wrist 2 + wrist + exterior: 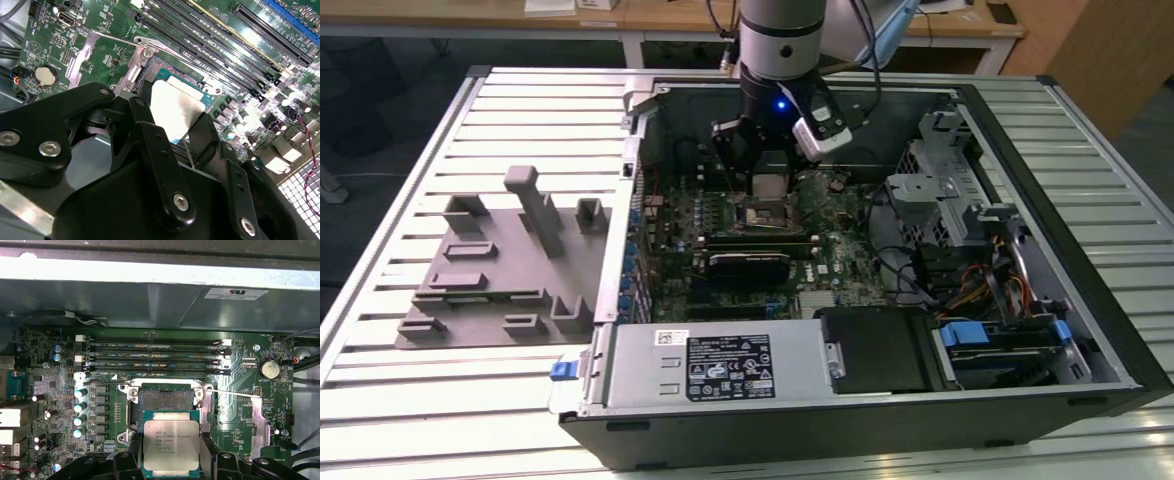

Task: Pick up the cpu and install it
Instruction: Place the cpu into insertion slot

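Installation is the step in hand. The pincer [771, 178] is closed part-way on the cpu [171, 446], clamping two opposite edges, and holds it inside the computer case [1067, 330], just beside the open socket [165, 399] on the motherboard [235, 405]. Seating it, I judge, calls for squaring the chip to the socket frame. The chip's underside, its notches and its height above the board are hidden.

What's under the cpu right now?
The cpu is gripped in the jaws above the motherboard. In the first wrist view the open socket shows beside it, contact field bare. What lies directly beneath the chip is covered.
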`<action>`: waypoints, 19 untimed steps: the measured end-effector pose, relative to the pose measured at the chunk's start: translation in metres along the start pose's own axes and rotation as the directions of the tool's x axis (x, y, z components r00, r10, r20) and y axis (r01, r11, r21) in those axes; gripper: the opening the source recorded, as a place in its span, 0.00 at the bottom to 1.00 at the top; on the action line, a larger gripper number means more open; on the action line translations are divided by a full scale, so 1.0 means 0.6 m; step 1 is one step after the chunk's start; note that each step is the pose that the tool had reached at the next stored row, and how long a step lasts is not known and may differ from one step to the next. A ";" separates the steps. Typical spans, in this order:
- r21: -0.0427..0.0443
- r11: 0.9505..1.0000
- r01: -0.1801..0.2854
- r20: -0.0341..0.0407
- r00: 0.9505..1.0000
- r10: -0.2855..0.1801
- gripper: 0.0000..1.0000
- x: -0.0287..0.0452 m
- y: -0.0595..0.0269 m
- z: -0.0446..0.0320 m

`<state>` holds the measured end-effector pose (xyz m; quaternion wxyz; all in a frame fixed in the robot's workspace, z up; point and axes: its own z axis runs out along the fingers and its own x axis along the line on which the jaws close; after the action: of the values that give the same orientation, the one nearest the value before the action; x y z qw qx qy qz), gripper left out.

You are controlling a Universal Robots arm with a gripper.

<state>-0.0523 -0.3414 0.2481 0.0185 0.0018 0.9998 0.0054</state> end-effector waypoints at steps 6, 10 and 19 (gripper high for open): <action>0.002 0.998 -0.064 0.001 0.998 0.064 0.54 0.000 0.000 0.000; 0.005 0.992 -0.128 0.002 0.992 0.128 0.54 0.000 0.000 0.000; 0.009 0.971 -0.240 0.004 0.971 0.240 0.54 0.000 0.000 0.000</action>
<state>-0.0523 -0.3414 0.2480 0.0190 0.1228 0.9922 0.0031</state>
